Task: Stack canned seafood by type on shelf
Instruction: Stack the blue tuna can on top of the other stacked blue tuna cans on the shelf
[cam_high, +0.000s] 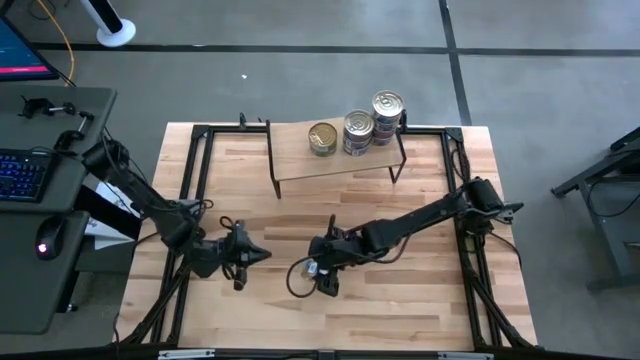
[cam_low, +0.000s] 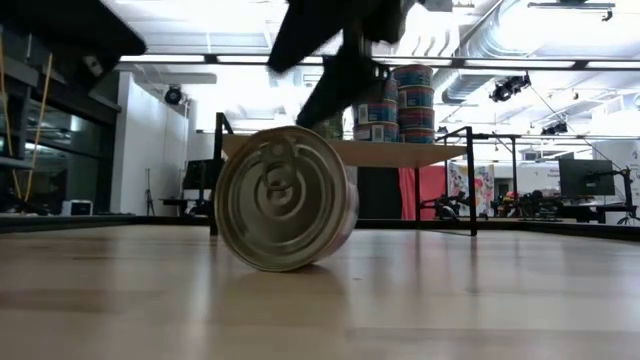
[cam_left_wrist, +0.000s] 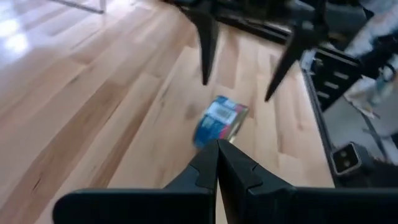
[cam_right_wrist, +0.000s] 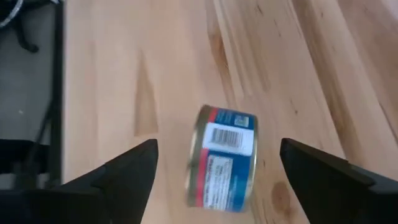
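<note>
Dark and low, the left arm reaches in from the table's (cam_high: 420, 310) left edge; its left gripper (cam_high: 262, 255) points toward the middle, fingers (cam_left_wrist: 217, 168) pressed together, holding nothing. Just right of it, the right arm stretches in from the right side. The right gripper (cam_right_wrist: 217, 163) hangs over a tin (cam_right_wrist: 222, 157), fingers spread wide and clear of it. That tin stands on its rim on the wood, silver lid (cam_low: 278, 197) showing, blue label on its side. At the back, the shelf (cam_high: 300, 160) carries more tins (cam_high: 358, 130), some stacked.

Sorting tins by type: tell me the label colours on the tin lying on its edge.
Blue with a red band and white barcode panel on the tin; right wrist view.
</note>
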